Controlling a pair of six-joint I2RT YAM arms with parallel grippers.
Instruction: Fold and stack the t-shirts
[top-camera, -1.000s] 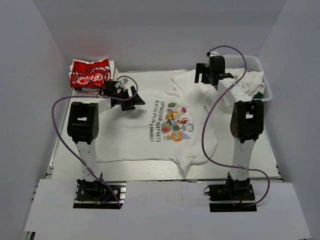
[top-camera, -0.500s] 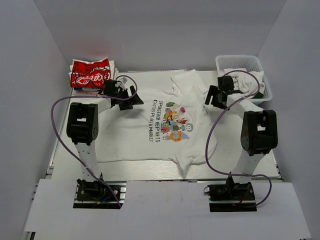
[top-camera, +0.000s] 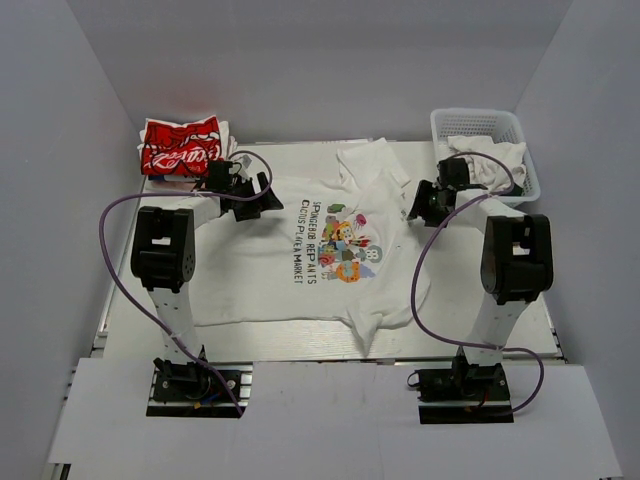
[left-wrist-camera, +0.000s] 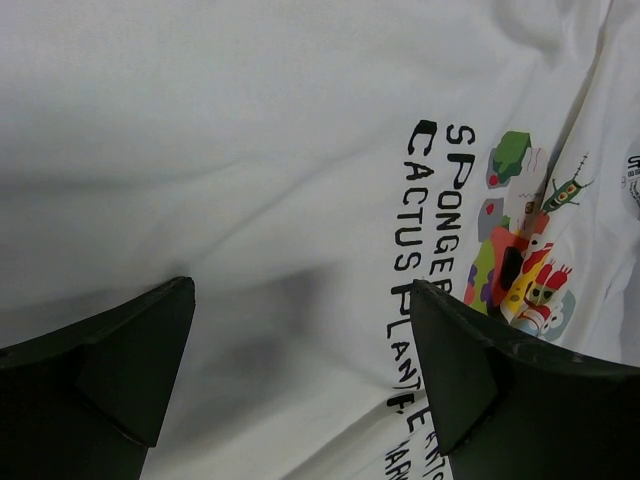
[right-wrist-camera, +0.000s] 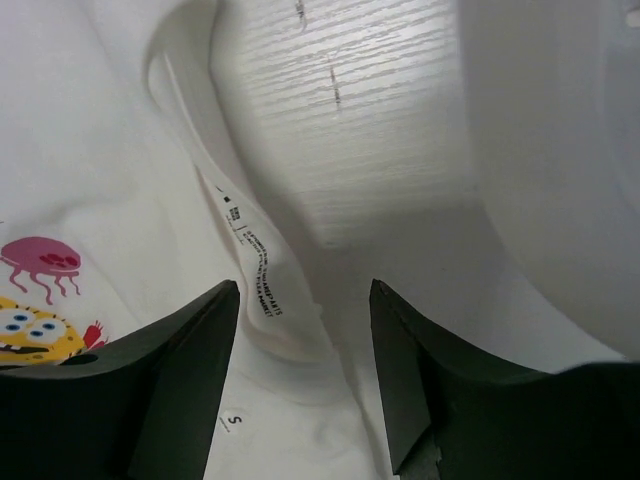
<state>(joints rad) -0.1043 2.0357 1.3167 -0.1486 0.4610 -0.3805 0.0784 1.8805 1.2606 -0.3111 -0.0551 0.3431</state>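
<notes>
A large white t-shirt (top-camera: 300, 265) with a colourful cartoon print and dark lettering lies spread on the table. It also fills the left wrist view (left-wrist-camera: 250, 150) and shows in the right wrist view (right-wrist-camera: 90, 150). My left gripper (top-camera: 268, 196) is open just above the shirt's far left part, beside the lettering (left-wrist-camera: 425, 210). My right gripper (top-camera: 418, 203) is closing over the shirt's collar (right-wrist-camera: 255, 290) at its right edge. A folded red t-shirt (top-camera: 182, 146) with white script lies at the far left corner.
A white basket (top-camera: 490, 128) holding white cloth (top-camera: 492, 163) stands at the far right. White walls enclose the table on three sides. Purple cables loop from both arms.
My right gripper has come down and forward from near the basket to the shirt's collar. The left gripper stayed almost still over the shirt. The shirt has shifted slightly.
</notes>
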